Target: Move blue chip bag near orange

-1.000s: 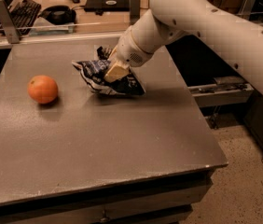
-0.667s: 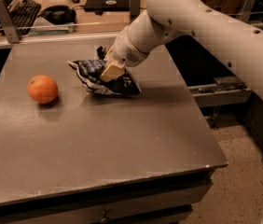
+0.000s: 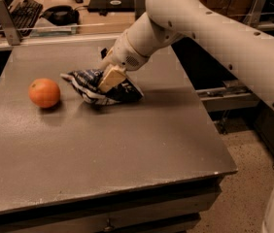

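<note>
The blue chip bag (image 3: 91, 85) is a crumpled navy bag with white edges, lying on the grey table (image 3: 127, 149) just left of centre. My gripper (image 3: 108, 80) comes down from the upper right and rests open on the blue chip bag at its top, with a tan finger pad pressed against it. The orange (image 3: 44, 92) sits on the table to the left of the bag, a short gap away from the bag's left tip.
The table's right edge (image 3: 210, 125) drops to a speckled floor. Behind the table a desk holds a keyboard (image 3: 23, 11), a black headset (image 3: 59, 14) and a metal post (image 3: 3, 18) at the back left.
My gripper has dragged the blue chip bag to the left, closing the gap to the orange. The orange has not moved.
</note>
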